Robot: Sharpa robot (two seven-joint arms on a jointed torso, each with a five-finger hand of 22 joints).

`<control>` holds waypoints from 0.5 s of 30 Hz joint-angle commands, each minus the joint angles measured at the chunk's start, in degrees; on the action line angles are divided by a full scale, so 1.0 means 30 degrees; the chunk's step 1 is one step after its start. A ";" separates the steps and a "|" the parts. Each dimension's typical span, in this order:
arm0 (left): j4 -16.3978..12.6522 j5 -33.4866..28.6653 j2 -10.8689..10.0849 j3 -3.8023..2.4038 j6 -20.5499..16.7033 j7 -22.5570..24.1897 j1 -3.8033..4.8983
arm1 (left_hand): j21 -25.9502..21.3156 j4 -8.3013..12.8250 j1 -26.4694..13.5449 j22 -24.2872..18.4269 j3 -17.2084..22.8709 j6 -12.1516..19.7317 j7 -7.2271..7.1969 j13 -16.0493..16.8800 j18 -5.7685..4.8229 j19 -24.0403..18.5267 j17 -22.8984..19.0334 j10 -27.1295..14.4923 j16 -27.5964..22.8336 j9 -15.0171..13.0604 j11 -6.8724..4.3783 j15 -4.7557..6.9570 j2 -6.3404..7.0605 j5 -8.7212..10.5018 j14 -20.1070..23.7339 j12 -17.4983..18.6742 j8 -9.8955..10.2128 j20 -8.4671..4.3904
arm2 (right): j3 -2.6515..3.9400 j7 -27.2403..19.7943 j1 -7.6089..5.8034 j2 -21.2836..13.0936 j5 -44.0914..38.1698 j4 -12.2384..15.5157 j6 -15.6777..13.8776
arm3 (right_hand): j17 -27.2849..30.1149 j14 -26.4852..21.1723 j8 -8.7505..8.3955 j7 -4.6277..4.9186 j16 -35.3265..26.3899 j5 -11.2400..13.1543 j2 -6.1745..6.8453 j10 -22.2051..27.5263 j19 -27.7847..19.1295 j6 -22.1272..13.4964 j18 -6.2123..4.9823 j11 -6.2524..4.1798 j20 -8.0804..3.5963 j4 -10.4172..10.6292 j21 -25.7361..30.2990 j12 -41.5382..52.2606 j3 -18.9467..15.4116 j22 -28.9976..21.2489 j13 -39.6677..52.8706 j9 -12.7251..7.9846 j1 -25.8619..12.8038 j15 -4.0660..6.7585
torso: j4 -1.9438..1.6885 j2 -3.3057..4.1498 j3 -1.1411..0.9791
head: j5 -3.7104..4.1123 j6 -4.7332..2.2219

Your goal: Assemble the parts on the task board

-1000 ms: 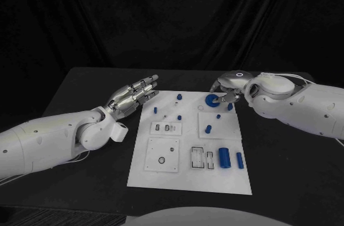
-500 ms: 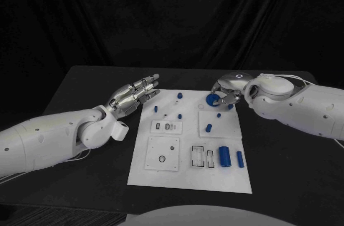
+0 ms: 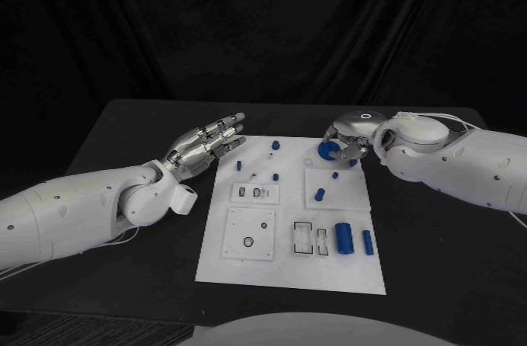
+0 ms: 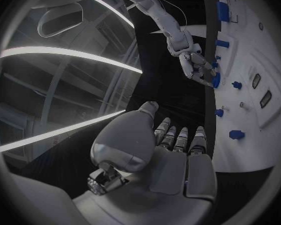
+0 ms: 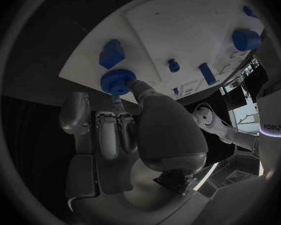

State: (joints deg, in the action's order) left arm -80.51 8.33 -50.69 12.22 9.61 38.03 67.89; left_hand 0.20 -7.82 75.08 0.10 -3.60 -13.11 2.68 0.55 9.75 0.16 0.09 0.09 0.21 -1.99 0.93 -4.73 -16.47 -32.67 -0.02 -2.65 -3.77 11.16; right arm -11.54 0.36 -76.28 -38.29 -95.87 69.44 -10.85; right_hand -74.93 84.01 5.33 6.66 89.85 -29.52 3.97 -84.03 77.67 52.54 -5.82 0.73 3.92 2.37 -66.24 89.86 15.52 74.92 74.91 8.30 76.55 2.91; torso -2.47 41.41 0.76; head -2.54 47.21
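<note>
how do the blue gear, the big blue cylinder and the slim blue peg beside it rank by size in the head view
1. blue gear, held by the right hand, and big blue cylinder: look alike in size, unranked, since the gear lies farther from the camera.
2. slim blue peg: clearly smallest.

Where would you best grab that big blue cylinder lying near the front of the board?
Probably across its round sides at mid-length, coming straight down from above. The cylinder lies flat on the board, long axis running front to back, with a slimmer blue piece close alongside, so fingers must slip between them.
</note>
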 commanded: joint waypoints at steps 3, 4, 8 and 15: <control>-0.0023 -0.0013 0.0042 -0.0016 0.0325 0.0130 -0.0026 | -0.0009 0.0005 -0.0063 0.0013 0.0203 -0.0123 0.0013 0.0019 0.0190 0.0016 -0.0031 -0.0005 -0.0070 -0.0009 0.0082 -0.0121 -0.0052 -0.0101 0.0007 -0.0039 -0.0105 0.0128 | -0.0114 0.0126 0.0271 0.0009 -0.0142 -0.0141 0.0821 | -0.5024 0.1998 0.0266 -0.0139 0.0049 0.0001 0.0009 -0.1988 -0.0155 0.0492 0.0152 0.0092 -0.0004 -0.0206 0.0172 0.0048 0.0419 0.1882 0.5029 0.0599 0.0336 -0.0166 | -0.0001 0.0002 0.0007 | 0.0000 0.0024; -0.0021 -0.0013 0.0047 -0.0016 0.0331 0.0128 -0.0027 | -0.0009 0.0005 -0.0063 0.0013 0.0203 -0.0123 0.0013 0.0019 0.0190 0.0016 -0.0031 -0.0005 -0.0070 -0.0009 0.0082 -0.0121 -0.0052 -0.0101 0.0007 -0.0039 -0.0105 0.0128 | -0.0114 0.0110 0.0280 0.0016 -0.0142 -0.0146 0.0839 | -0.5024 0.1998 0.0306 -0.0130 0.0049 0.0125 0.0036 -0.1988 -0.0163 0.0556 0.0150 0.0102 0.0000 -0.0282 0.0194 0.0048 0.0520 0.1894 0.5029 0.0651 0.0359 -0.0173 | -0.0002 0.0002 0.0012 | 0.0004 0.0028; -0.0015 -0.0013 0.0061 -0.0016 0.0355 0.0119 -0.0030 | -0.0006 0.0041 -0.0042 0.0016 0.0285 -0.0120 0.0005 0.0019 0.0187 0.0020 -0.0031 -0.0006 -0.0070 -0.0008 0.0081 -0.0146 -0.0053 -0.0110 0.0007 -0.0036 -0.0104 0.0143 | -0.0114 0.0042 0.0300 0.0034 -0.0142 -0.0159 0.0854 | -0.5024 0.1998 0.0596 -0.0069 0.0049 0.0582 0.0043 -0.1988 -0.0148 0.0975 0.0156 0.0154 0.0029 -0.0480 0.0219 0.0048 0.0772 0.1960 0.5029 0.0918 0.0357 -0.0218 | -0.0002 0.0002 0.0012 | 0.0004 0.0028; -0.0031 -0.0013 0.0052 -0.0015 0.0359 0.0099 -0.0034 | 0.0006 0.0106 -0.0007 0.0025 0.0426 -0.0087 -0.0008 0.0019 0.0183 0.0036 -0.0031 -0.0006 -0.0070 -0.0002 0.0073 -0.0190 -0.0047 -0.0121 0.0007 -0.0039 -0.0092 0.0163 | -0.0114 -0.0103 0.0310 -0.0015 -0.0142 -0.0118 0.0591 | -0.5024 0.1998 0.0963 -0.0095 0.0049 0.1314 0.0036 -0.1988 -0.0085 0.1297 0.0168 0.0188 0.0068 -0.0541 0.0205 0.0048 0.0749 0.2054 0.5029 0.1295 0.0120 -0.0245 | -0.0016 -0.0004 0.0010 | -0.0061 0.0024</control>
State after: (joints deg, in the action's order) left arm -80.48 8.33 -50.60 12.23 9.92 37.80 67.85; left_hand 0.20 -7.50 75.08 0.10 -2.64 -13.11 2.67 0.54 9.75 0.29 0.05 0.09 0.21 -1.98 0.93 -4.73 -16.47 -32.67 -0.02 -2.65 -3.77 11.29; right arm -11.42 -0.08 -76.16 -38.18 -95.65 69.28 -10.93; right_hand -74.92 83.98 5.38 6.94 89.85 -25.84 4.01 -83.83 77.69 52.84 -5.82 0.94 3.90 0.78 -65.78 89.85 17.57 74.91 74.91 8.29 77.15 2.49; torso -2.50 41.42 0.77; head -2.67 47.30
